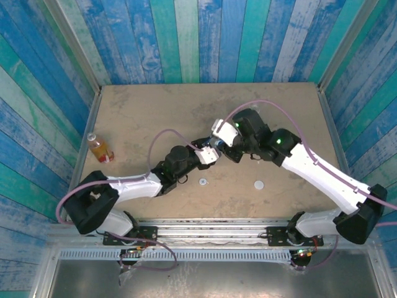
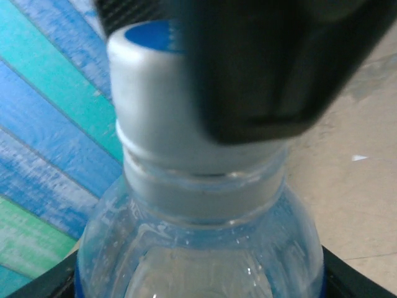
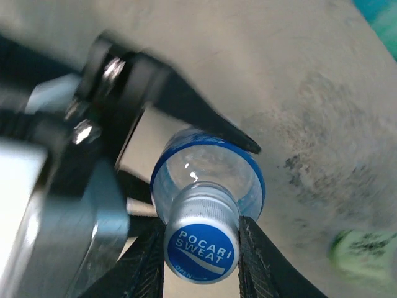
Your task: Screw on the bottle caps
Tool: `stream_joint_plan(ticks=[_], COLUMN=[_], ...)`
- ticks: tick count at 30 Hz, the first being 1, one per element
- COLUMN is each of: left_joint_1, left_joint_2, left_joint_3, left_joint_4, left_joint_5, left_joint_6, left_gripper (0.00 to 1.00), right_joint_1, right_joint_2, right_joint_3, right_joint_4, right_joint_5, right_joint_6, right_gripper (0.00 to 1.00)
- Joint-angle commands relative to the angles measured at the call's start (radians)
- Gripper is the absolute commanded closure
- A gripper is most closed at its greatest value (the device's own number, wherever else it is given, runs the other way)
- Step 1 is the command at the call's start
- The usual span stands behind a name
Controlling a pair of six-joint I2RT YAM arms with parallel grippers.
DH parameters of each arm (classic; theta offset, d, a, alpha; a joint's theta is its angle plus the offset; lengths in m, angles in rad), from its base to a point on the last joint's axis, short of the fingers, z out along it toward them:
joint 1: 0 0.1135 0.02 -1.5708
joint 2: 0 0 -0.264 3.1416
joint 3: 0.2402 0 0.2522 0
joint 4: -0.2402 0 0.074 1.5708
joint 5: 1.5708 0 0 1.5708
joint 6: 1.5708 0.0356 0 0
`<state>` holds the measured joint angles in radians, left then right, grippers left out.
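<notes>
- right gripper (image 3: 201, 241) is pinching the blue-topped cap (image 3: 200, 249) from both sides, looks set to twist it tight
- left gripper (image 2: 198, 288) is clamped round the bottle (image 2: 198, 248) so it can't spin
- all that's over the middle of the table (image 1: 155, 112)

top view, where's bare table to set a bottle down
Bare table runs along the back wall, from the corner past the orange bottle to the right wall. Crowded: centre, where left claw grips the blue-label bottle and right claw its cap, and the near strip with two loose caps.
</notes>
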<state>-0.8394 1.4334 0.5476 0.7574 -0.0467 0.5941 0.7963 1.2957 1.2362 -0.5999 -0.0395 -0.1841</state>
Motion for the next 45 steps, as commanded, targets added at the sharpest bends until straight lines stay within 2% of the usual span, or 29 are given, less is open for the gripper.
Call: stream_joint_plan(ticks=[1,3,6,9,11,13,15,17,20,23,26,34,39,45], left_joint_1=[-0.004,-0.004,-0.004,-0.004,-0.002,0.026,0.076,0.116,0.132,0.140,0.140,0.141,0.140,0.141], left_joint_2=[0.044,0.054,0.056,0.031,0.006,-0.033,-0.075,-0.111,-0.153,-0.172,-0.172,-0.203,-0.187,-0.186], left_joint_3=[0.044,0.050,0.048,0.036,0.032,0.031,0.040,0.049,0.056,0.102,0.129,0.182,0.210,0.209], left_joint_4=[0.191,0.174,0.143,0.095,0.042,-0.045,-0.153,-0.221,-0.278,-0.378,-0.414,-0.468,-0.485,-0.481], left_joint_5=[-0.110,-0.107,-0.094,-0.073,-0.054,0.065,0.286,0.467,0.626,0.792,0.917,1.064,1.076,1.071], left_joint_6=[0.025,0.039,0.053,0.049,0.028,0.003,-0.037,-0.072,-0.079,-0.069,-0.067,-0.051,-0.044,-0.044], left_gripper=[1.00,1.00,1.00,1.00,1.00,1.00,1.00,1.00,1.00,1.00,1.00,1.00,1.00,1.00], right_joint_1=[0.007,0.007,0.006,-0.021,-0.053,-0.075,-0.083,-0.085,-0.084,-0.083,-0.083,-0.059,-0.048,-0.042], right_joint_2=[-0.043,-0.044,-0.027,-0.033,-0.074,-0.120,-0.149,-0.159,-0.171,-0.174,-0.158,-0.094,-0.050,-0.008], right_joint_3=[-0.136,-0.159,-0.120,-0.072,-0.076,-0.075,-0.044,0.017,0.083,0.128,0.178,0.242,0.253,0.263], right_joint_4=[0.337,0.366,0.326,0.245,0.244,0.247,0.192,0.082,-0.079,-0.221,-0.321,-0.400,-0.406,-0.413], right_joint_5=[0.095,0.100,0.081,0.075,0.027,-0.040,-0.096,-0.156,-0.303,-0.453,-0.528,-0.580,-0.603,-0.618], right_joint_6=[0.713,0.900,0.904,0.744,0.577,0.358,0.148,-0.072,-0.340,-0.546,-0.646,-0.719,-0.736,-0.741], right_gripper=[0.97,0.97,0.83,0.62,0.46,0.35,0.31,0.30,0.29,0.31,0.35,0.46,0.51,0.62])
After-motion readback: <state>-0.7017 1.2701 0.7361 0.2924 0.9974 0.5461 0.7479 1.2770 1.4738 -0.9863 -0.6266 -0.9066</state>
